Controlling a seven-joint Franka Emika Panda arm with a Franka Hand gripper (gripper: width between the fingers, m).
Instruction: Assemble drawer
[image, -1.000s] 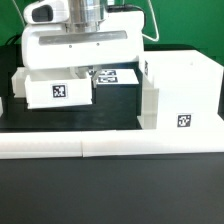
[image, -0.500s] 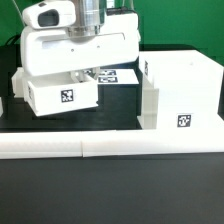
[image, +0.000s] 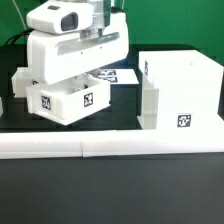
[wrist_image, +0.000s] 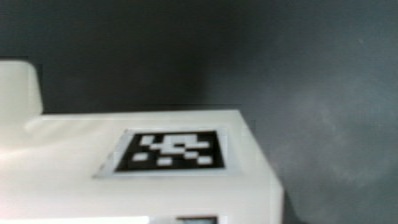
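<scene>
My gripper (image: 86, 70) is shut on a small white drawer box (image: 62, 100) with black marker tags on its faces. It holds the box lifted off the black table and tilted, at the exterior view's left. The fingertips are hidden between the white hand and the box. A large white drawer housing (image: 185, 85) with a tag low on its front stands at the exterior view's right, apart from the box. In the wrist view the box's white face (wrist_image: 71, 140) with one tag (wrist_image: 175, 150) fills the near part, with dark table beyond it.
The marker board (image: 124, 75) lies flat behind the held box, partly hidden by it. A long white rail (image: 110, 148) runs along the table's front edge. Another white part (image: 2, 104) shows at the exterior view's far left edge.
The gripper has turned the lifted drawer box and brought it nearer the front, so it now hangs tilted and a second tagged face shows. The housing has not moved.
</scene>
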